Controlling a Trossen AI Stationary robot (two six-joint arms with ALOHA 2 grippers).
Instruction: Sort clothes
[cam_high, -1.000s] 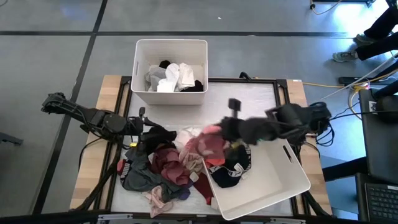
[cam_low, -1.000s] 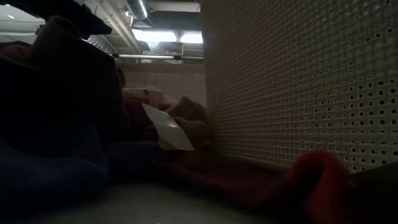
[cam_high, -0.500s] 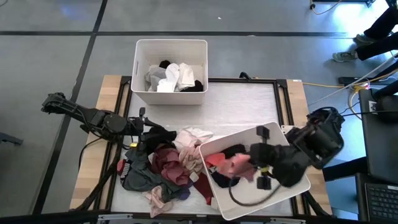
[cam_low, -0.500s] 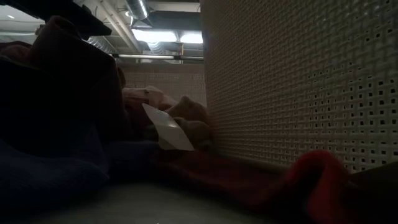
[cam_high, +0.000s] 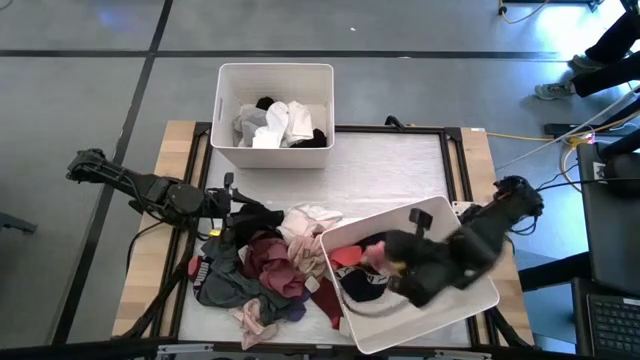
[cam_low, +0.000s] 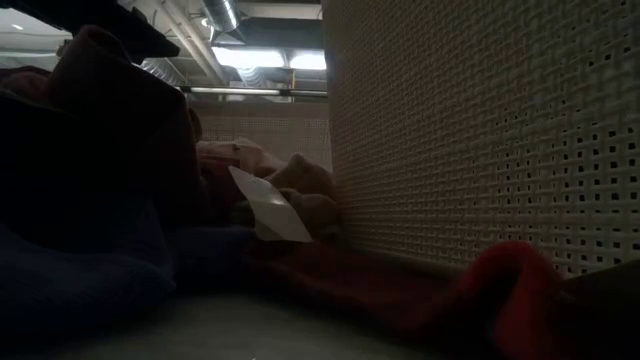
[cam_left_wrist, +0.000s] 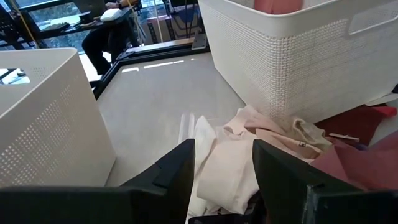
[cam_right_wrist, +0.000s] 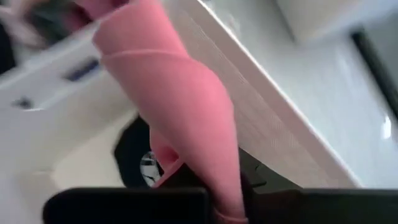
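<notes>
A pile of small garments, maroon, black, grey, white and beige, lies on the table's near left. My left gripper hovers at the pile's far left edge, open and empty, with a cream garment ahead of its fingers. My right gripper is above the tilted white bin at the near right, shut on a pink garment. Black and red garments lie in that bin. My right gripper pinches one end of the pink garment between its two fingers, where the cloth is bunched in several layers. The rest of the garment reaches out past the fingertips over the bin's inside. Whether it touches the clothes below cannot be told.
A second white bin at the far middle holds white, grey and black garments. The low view shows the near bin's perforated wall, maroon cloth and a white tag. Bare table lies between the bins.
My right gripper has carried the pink garment from above the pile toward the table's right and near edge, over the near right bin, then down toward it and a little back toward the left. The left arm has kept still.
</notes>
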